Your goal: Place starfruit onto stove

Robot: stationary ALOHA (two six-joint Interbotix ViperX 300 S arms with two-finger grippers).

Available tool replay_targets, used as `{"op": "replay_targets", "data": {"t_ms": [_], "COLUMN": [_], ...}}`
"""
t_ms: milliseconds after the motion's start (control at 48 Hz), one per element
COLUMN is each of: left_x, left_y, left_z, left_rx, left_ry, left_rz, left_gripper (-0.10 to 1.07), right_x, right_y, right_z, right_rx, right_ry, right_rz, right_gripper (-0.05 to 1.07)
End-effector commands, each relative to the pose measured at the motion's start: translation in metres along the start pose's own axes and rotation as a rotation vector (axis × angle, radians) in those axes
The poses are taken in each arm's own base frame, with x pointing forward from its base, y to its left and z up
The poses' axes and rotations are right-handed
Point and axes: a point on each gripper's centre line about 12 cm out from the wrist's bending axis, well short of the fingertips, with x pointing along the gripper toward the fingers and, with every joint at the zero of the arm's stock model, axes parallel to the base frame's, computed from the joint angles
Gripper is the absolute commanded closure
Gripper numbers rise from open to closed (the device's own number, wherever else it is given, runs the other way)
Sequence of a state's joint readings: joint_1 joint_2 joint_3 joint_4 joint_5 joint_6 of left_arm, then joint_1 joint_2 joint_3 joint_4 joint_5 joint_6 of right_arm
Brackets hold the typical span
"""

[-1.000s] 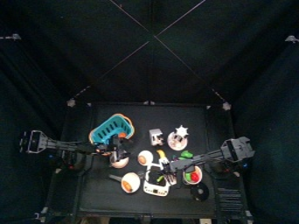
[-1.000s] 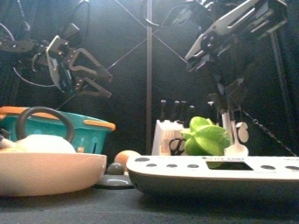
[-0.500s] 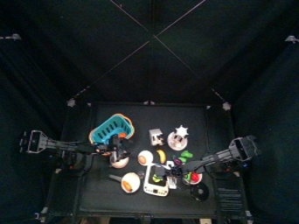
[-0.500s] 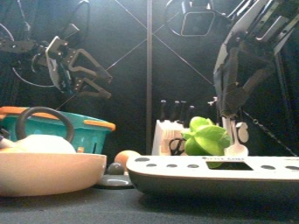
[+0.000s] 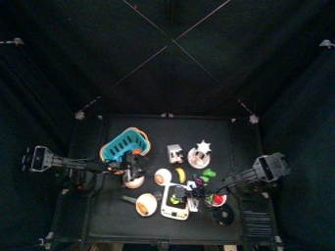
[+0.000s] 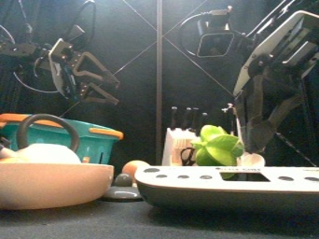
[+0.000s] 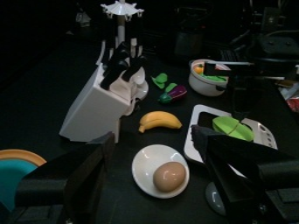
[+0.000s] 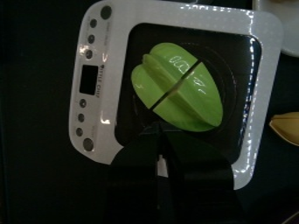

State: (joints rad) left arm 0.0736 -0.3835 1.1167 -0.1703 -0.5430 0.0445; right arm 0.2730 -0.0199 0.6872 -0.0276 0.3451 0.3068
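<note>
Right gripper (image 8: pixel 159 140) hangs just above the starfruit (image 8: pixel 181 86) with its jaws pressed together, holding nothing. Green and ribbed, the starfruit lies on the dark centre of the white stove (image 8: pixel 98 48), whose rim carries a row of small dark dots and a little display. From the front, the fruit sits on top of the stove slab (image 6: pixel 225 184) at the table's near edge. A banana (image 7: pixel 159 119) lies near the stove, and beside that an egg (image 7: pixel 170 174) rests in a white bowl (image 7: pixel 142 166). The left gripper (image 6: pixel 90 77) hovers high over the teal basket (image 6: pixel 97 142), jaws spread apart.
</note>
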Motion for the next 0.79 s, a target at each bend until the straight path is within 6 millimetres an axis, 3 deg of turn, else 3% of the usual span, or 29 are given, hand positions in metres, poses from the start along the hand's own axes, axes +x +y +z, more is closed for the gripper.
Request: {"op": "replay_targets", "data": {"t_ms": [0, 771], "left_x": [0.001, 0.001], "left_y": [0.000, 0.000], "left_z": [0.005, 0.005], "left_rx": [-0.003, -0.003], "left_ry": [-0.018, -0.017], "left_rz": [0.001, 0.001], "left_gripper": [-0.04, -0.04], "right_x": [-0.003, -0.007], "right_y": [0.001, -0.022], "right_z": [0.009, 0.013], "right_rx": [-0.007, -0.048], "right_ry": [-0.028, -0.011], "right_rz": [0.003, -0.071], "right_gripper": [0.89, 0.89]}}
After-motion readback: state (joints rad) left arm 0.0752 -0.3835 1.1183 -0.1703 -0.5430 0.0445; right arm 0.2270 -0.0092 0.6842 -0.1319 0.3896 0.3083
